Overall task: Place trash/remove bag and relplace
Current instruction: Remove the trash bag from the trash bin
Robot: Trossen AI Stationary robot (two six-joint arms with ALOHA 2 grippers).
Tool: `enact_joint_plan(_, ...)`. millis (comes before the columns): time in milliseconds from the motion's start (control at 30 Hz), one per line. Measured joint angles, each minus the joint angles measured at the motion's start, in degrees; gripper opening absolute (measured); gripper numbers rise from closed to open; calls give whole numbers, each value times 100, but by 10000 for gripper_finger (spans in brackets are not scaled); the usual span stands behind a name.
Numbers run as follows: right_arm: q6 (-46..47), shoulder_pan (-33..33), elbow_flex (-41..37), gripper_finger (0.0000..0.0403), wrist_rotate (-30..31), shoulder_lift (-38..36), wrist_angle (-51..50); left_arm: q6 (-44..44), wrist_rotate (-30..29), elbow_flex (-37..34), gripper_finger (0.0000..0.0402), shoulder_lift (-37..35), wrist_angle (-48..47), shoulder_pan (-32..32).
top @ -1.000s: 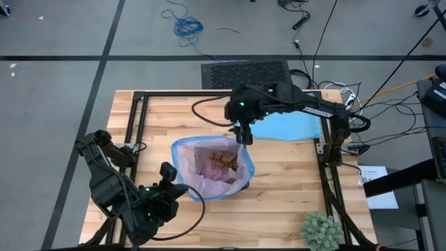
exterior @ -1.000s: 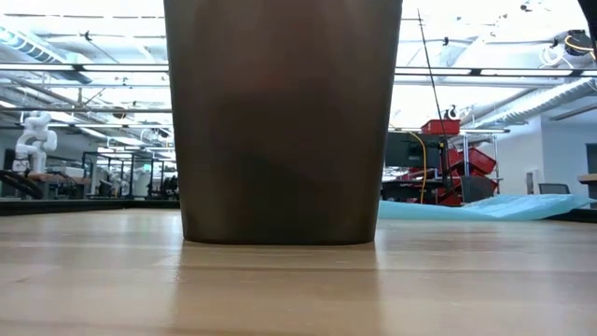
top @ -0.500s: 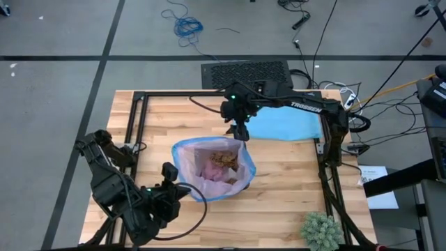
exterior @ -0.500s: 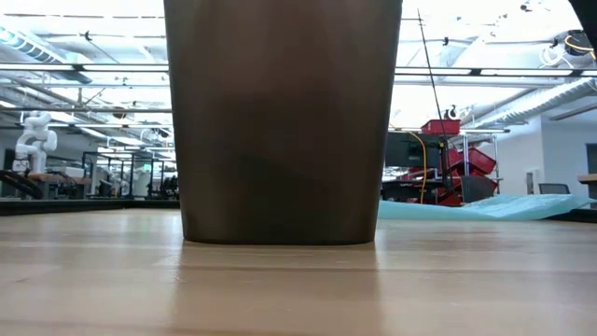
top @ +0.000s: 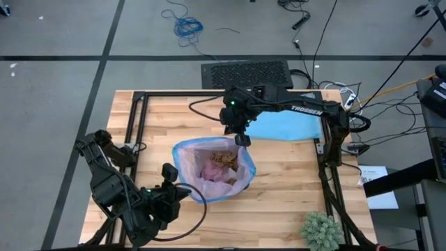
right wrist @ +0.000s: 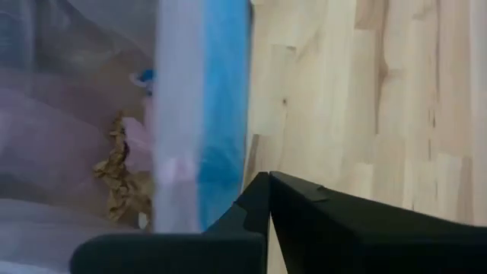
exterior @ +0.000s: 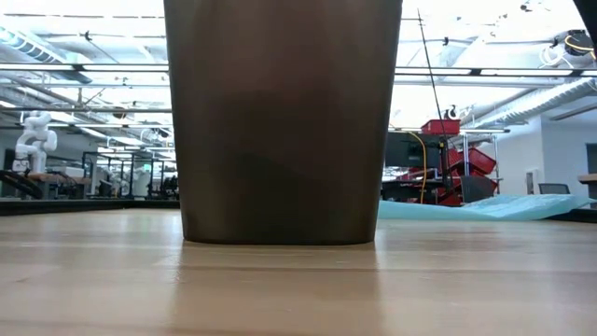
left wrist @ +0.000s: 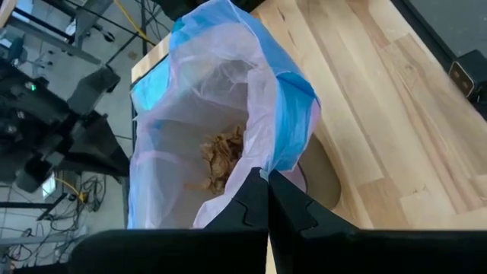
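The bag [top: 209, 171] is sitting in the bin mid-bench [top: 293, 188], stuffed with brown paper trash [top: 224, 159]. The right end effector [top: 242, 139] is hovering at the bag's far rim, fingers pressed together and holding nothing. The left end effector [top: 182, 189] is sitting at the near rim, pinched onto the bag's edge.

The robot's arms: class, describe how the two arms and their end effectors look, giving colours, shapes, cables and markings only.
Both arms are dark, nearly black, built of chunky jointed links. The right arm carries white TROSSEN lettering and a small green light near its wrist; black cables trail from it. The left arm also shows a green light and a looping black cable. Each end effector has two flat, dark, angular fingers.
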Motion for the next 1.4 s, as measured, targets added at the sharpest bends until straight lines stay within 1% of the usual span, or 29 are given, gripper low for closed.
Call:
enact_joint_plan(167,37,305,42,0,71,-231,44,-62,8,0,0,0,-8,-2)
enact_joint_plan(267,396,384,42,1,70,-412,169,-62,73,0,0,0,-20,-2)
enact_joint_plan(367,538,411,46,19,56,-548,276,-62,104,0,0,0,-37,-2)
enact_joint_plan(433,579,442,46,47,56,-566,308,-62,119,0,0,0,-39,0)
enact_joint_plan(500,648,447,46,83,50,-555,312,-62,118,0,0,0,-37,0)
enact_joint_plan(667,628,464,46,196,63,-330,62,-66,118,0,0,0,-11,0)
enact_joint_plan(767,367,482,46,253,294,-269,13,-65,118,0,0,0,-13,0)
enact_joint_plan(833,213,448,46,278,476,-265,14,-46,118,0,0,0,-17,11)
enact_joint_plan(900,153,342,46,289,410,-261,0,-29,118,0,0,0,-27,12)
enact_joint_plan(933,149,287,46,289,281,-256,-9,-29,118,0,0,0,-41,11)
enact_joint_plan(1000,184,185,48,282,24,-198,-12,-29,118,0,0,0,-42,11)
enact_joint_plan(1100,265,88,48,246,-89,-38,-73,-31,118,0,0,0,-42,11)
enact_joint_plan(1167,207,64,46,202,-92,46,-130,-35,118,0,0,0,-42,11)
enact_joint_plan(1200,173,62,44,172,-93,62,-145,-52,118,0,0,0,-40,11)
enact_joint_plan(1333,-44,200,45,34,-89,35,-59,-59,118,0,0,0,-39,11)
enact_joint_plan(1367,-92,247,44,19,-83,19,-63,-58,118,0,0,0,-39,11)
enact_joint_plan(1400,-100,297,44,15,-77,-22,-50,-59,118,0,0,0,-39,11)
